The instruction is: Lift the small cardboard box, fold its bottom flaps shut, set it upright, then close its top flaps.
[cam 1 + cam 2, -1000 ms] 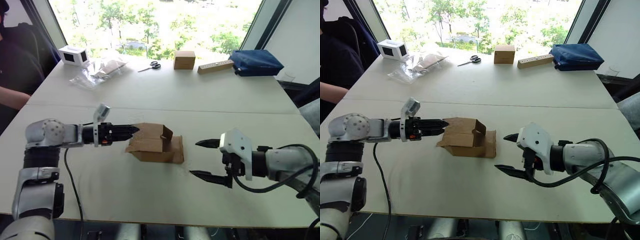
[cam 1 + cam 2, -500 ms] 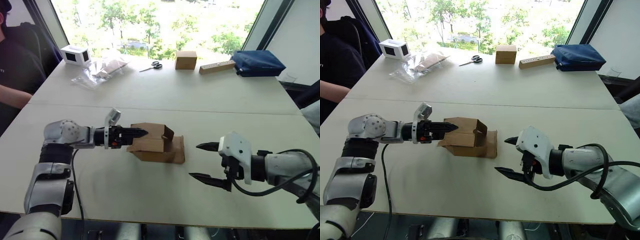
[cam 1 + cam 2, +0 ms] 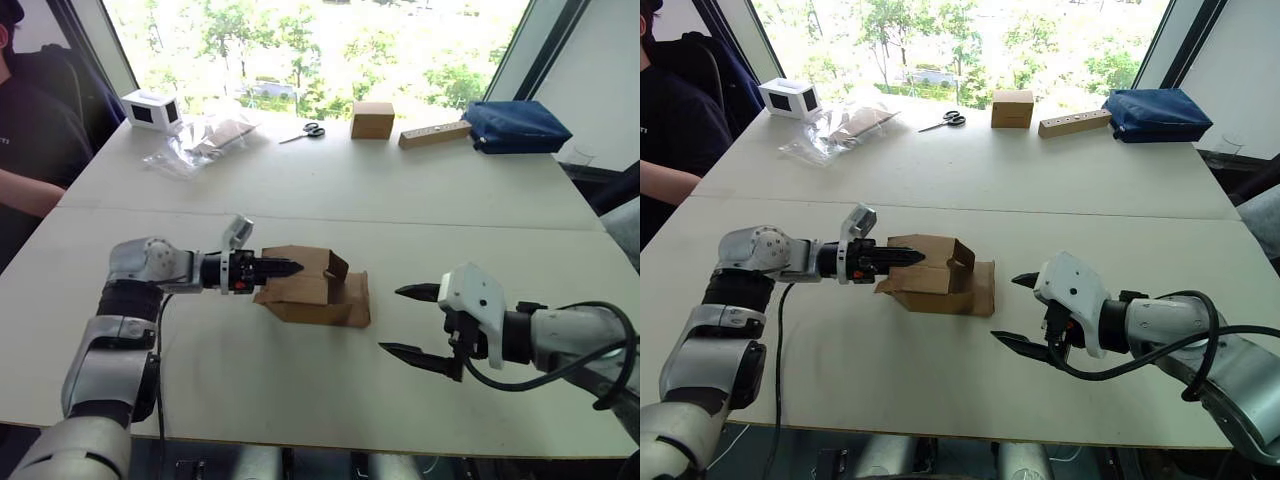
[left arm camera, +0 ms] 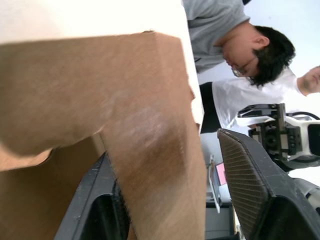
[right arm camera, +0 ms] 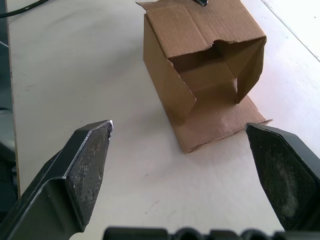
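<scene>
Room: Bright windows with green trees run behind a long white desk [image 3: 330, 390]; a seated person [image 3: 30, 120] in dark clothes is at the far left edge.
Far side of desk: scissors [image 3: 310, 130], a neat brown cube box [image 3: 371, 119], a wooden block [image 3: 432, 134], a blue pouch [image 3: 512, 125], clear plastic bags [image 3: 200, 140] and a white box with a dark face [image 3: 148, 109], all well apart from the work.
Box: the small cardboard box [image 3: 310, 285] lies on its side near the middle of the desk, between the two arms. Its open end faces the right arm, with the bottom flaps [image 5: 220, 75] splayed, one lying flat on the desk.
Handling: it looks light, hollow and easily dented, likely to slide on the smooth top if pushed from one side. I would judge the firm wall edges near the corners the best place to hold, not the loose flaps.
Left hand: the left hand [image 3: 285, 267] reaches into the box's near end; its wrist view shows a cardboard panel standing between the two fingers [image 4: 250, 185], which are spread with a clear gap on one side, so not yet clamped.
Right hand: the right hand [image 3: 410, 322] hovers over the desk near the open end, fingers wide apart, holding and touching nothing.
</scene>
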Motion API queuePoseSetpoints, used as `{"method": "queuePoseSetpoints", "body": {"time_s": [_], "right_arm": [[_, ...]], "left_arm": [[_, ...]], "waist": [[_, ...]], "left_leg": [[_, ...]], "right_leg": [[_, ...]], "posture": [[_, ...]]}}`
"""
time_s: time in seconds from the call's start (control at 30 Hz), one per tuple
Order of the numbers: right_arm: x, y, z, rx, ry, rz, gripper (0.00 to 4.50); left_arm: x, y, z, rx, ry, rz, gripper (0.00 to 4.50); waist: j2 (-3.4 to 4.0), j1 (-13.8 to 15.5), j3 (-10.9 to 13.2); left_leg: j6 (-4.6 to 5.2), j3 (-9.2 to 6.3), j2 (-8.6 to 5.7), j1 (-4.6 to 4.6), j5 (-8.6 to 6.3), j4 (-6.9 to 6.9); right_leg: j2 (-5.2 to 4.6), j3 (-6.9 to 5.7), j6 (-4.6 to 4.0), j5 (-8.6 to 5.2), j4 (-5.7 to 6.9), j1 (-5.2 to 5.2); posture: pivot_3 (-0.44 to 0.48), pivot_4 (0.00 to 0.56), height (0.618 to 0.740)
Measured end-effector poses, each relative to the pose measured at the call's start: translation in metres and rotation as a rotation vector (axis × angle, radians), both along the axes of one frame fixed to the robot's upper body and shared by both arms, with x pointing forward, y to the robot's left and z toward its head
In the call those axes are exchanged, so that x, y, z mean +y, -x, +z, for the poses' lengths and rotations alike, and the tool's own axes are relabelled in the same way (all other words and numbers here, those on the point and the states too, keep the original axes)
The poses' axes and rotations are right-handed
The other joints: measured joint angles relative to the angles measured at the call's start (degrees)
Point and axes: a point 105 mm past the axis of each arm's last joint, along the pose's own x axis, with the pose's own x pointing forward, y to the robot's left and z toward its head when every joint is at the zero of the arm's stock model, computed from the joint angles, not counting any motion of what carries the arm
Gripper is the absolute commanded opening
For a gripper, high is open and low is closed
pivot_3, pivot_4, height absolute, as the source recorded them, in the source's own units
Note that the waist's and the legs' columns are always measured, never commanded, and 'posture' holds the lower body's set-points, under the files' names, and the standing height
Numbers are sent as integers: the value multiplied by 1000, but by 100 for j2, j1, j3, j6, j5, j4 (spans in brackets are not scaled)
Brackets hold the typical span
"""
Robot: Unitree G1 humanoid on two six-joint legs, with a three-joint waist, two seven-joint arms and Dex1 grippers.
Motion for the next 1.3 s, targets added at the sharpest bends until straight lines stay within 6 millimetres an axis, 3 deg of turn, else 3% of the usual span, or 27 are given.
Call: {"method": "queuePoseSetpoints", "body": {"time_s": [0.07, 0.17, 0.3, 0.57, 0.7, 0.83, 0.97, 1.0, 1.17, 1.27, 1.3], "right_arm": [[-1, 0, -1, 2, 0, -6, 4500], [-1, 0, -1, 0, -3, -12, 4500], [-1, -1, 0, -5, -8, -20, 4500], [-2, -3, 4, -21, -23, -37, 4500], [0, -18, 26, -28, -315, -124, 4500], [-14, -42, 57, -41, -618, -255, 4500], [-14, -50, 68, 10, -803, -282, 3298], [-13, -50, 69, 29, -832, -279, 3247], [-10, -68, 107, -22, -1008, -227, 1192], [-3, -70, 116, -27, -1020, -193, 53], [-2, -71, 116, -22, -1018, -192, 53]], "left_arm": [[0, 0, -1, 1, 5, -1, 2470], [-1, 0, -2, 5, 6, -13, 1803], [-3, 0, -6, 10, 7, -23, 108], [-5, 1, 0, -4, 32, -48, 48], [-3, -2, 18, -150, 46, -58, 48], [2, -4, 62, -425, 88, -57, 48], [0, 3, 99, -656, 118, -76, 0], [-1, 6, 104, -698, 118, -84, 0], [-13, 24, 129, -991, 52, -193, 0], [-15, 26, 138, -1071, 37, -220, 0], [-15, 26, 139, -1080, 32, -224, 0]], "waist": [[0, -6, 0], [0, -1, 0], [0, 0, 0], [0, -1, 0], [-16, -13, 2], [-15, -14, 3], [-13, 3, 2], [-11, -5, 1], [-8, -57, 3], [-8, -42, 2], [-8, -40, 2]], "left_leg": [[0, 0, 1, 0, 0, 0], [0, 0, 1, 0, 0, 0], [1, 0, 1, 0, -1, 0], [1, -1, 1, 0, -1, 0], [1, -1, 6, 0, 0, 2], [0, -1, 7, -1, 0, 1], [0, -1, 3, -3, -1, -2], [4, 4, -1, -2, -2, -1], [4, 4, 3, 1, -2, 0], [4, 1, 7, 0, -2, -5], [4, 2, 7, -1, -2, -5]], "right_leg": [[1, 0, 0, 0, 0, 0], [1, 0, 0, 0, 0, 0], [0, 0, -1, 0, -1, 0], [0, 0, 0, 0, 0, 0], [-1, 2, -1, 1, 3, -1], [-9, 1, -3, 2, 6, -4], [-11, 0, -3, 2, 3, -4], [-11, 2, -2, 2, 3, -3], [-2, 5, -2, 3, 7, -4], [6, 4, -2, 2, 4, -4], [6, 4, -1, 2, 1, -4]], "posture": [[0, 150, 740], [0, 150, 740], [0, 150, 740], [0, 150, 740], [0, 150, 740], [0, 150, 740], [0, 150, 740], [0, 150, 740], [0, 150, 740], [0, 150, 740], [0, 150, 740]]}}
